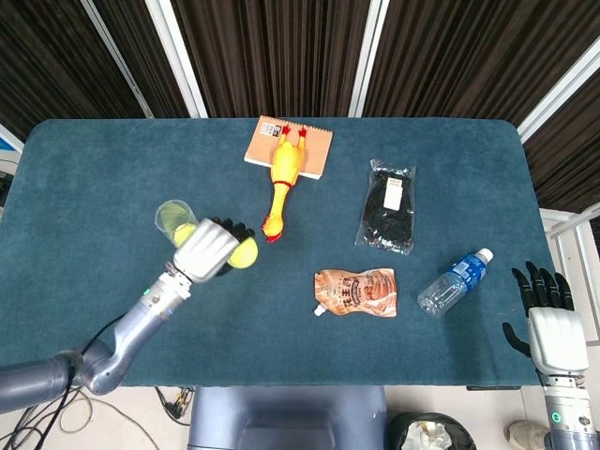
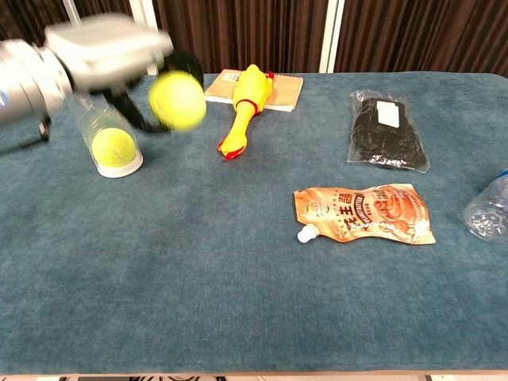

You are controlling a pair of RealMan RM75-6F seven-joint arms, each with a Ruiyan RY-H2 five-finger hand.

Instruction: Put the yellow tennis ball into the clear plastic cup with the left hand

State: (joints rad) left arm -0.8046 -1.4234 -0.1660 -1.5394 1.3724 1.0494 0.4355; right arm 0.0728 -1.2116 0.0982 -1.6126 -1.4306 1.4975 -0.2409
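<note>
My left hand [image 1: 208, 250] [image 2: 107, 49] holds a yellow tennis ball [image 1: 245, 253] [image 2: 177, 100] lifted well above the table, just right of the clear plastic cup [image 1: 170, 218] [image 2: 107, 139]. The cup stands upright at the left of the table, and another yellow tennis ball [image 2: 112, 148] lies in its bottom. The hand blurs with motion in the chest view and partly covers the cup in the head view. My right hand [image 1: 545, 314] hangs off the table's right front corner, fingers spread and holding nothing.
A rubber chicken [image 1: 283, 180] lies across an orange notebook [image 1: 314, 147] at the back. A black packet [image 1: 388, 206], an orange snack pouch [image 1: 357, 292] and a water bottle on its side [image 1: 454, 282] lie to the right.
</note>
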